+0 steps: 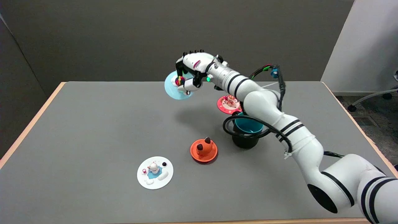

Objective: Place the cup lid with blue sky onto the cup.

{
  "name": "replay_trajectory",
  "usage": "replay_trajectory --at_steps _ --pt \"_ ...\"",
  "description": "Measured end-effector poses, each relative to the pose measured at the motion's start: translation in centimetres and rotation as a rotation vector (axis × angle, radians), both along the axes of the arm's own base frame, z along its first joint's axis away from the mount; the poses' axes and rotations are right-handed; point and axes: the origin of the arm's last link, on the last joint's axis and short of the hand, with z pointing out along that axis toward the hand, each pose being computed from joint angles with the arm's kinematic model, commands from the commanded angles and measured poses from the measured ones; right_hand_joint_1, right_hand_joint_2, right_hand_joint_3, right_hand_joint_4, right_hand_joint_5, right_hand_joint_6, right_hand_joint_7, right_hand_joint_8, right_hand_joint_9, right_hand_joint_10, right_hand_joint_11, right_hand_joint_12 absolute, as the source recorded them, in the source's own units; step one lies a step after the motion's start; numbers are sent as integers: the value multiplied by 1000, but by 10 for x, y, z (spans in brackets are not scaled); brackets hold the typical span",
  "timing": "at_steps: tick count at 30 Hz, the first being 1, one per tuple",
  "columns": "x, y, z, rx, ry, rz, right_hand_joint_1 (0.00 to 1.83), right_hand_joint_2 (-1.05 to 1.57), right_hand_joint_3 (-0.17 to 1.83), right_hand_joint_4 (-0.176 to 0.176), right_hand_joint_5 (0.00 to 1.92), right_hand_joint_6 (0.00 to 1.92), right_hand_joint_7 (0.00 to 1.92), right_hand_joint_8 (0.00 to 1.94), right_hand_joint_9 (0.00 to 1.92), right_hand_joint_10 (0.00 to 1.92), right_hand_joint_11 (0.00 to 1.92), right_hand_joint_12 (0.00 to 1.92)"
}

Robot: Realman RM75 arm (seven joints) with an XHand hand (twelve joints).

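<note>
Above the table's far side the right hand (192,72) pinched the sky-blue lid (174,88); it needed carrying level, right and nearer, over the cup (247,130)

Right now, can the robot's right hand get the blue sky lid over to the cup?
Probably yes. The right hand holds the blue sky lid in the air, and the cup stands open; only a cable loops around it.

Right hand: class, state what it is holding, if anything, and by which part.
The right hand holds the light blue lid, lifted off the table, gripping it around the small figure on its top face.
</note>
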Motion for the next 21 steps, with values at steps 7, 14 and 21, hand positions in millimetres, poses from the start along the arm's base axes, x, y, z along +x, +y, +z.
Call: replay_trajectory --at_steps 7,14,21 --pt "26 15 8 12 -16 36 1050 1279 196 13 615 1598 483 1746 314 1384 305 1279" --pt "48 28 18 20 -15 60 1044 1273 207 35 573 1651 530 1707 339 1442 326 1302" --pt "68 40 30 18 -9 73 1040 1273 211 39 561 1649 546 1716 339 1503 327 1412"
